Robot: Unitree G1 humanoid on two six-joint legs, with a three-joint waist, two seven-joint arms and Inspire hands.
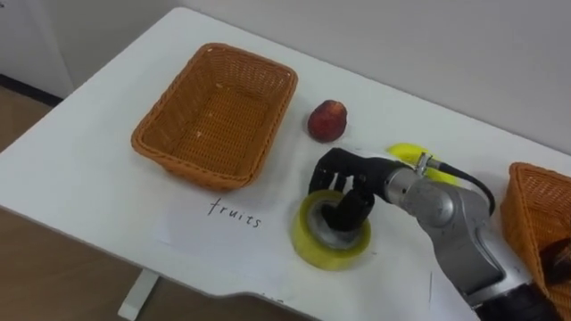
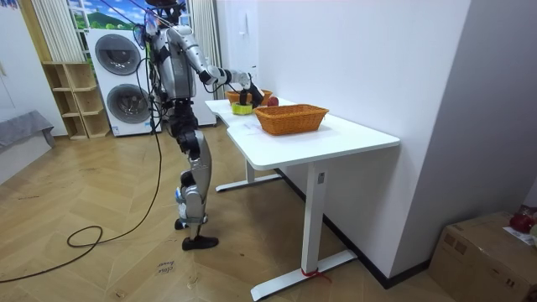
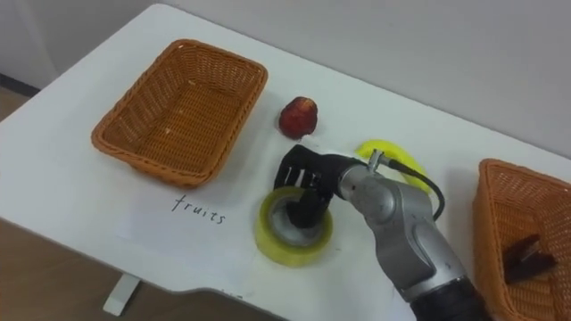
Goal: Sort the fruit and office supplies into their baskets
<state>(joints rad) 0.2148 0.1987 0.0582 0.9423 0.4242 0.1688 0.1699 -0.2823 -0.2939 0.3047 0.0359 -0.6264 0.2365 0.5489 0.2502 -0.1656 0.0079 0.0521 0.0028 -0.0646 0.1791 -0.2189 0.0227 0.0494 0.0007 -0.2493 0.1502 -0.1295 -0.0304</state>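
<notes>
The robot stands at the far end of the white bench [image 1: 80, 178], with two stacked washers [image 2: 122, 75] behind it, and reaches over the top with its right arm. Its right hand [image 1: 346, 183] is down on a yellow tape roll [image 1: 308, 245], which lies flat near the front edge. The fingers are curled: some dip into the roll's core and the rest sit over its far rim, so the hand pinches the roll's wall. The roll rests on the bench (I see no gap under it).

To the robot's left of the tape is a sheet of paper [image 1: 192, 234] with handwriting, and beyond that a wicker basket [image 1: 187, 165] with nothing in it. A red fruit [image 1: 327, 119] sits just beside that basket's right corner, apart from the hand. A banana [image 1: 409, 153] lies behind the wrist, partly hidden by it.

At the robot's right is a second basket [image 1: 526, 205], cut off by the view's edge. It holds a dark thing [image 3: 526, 259] that I can't make out.
</notes>
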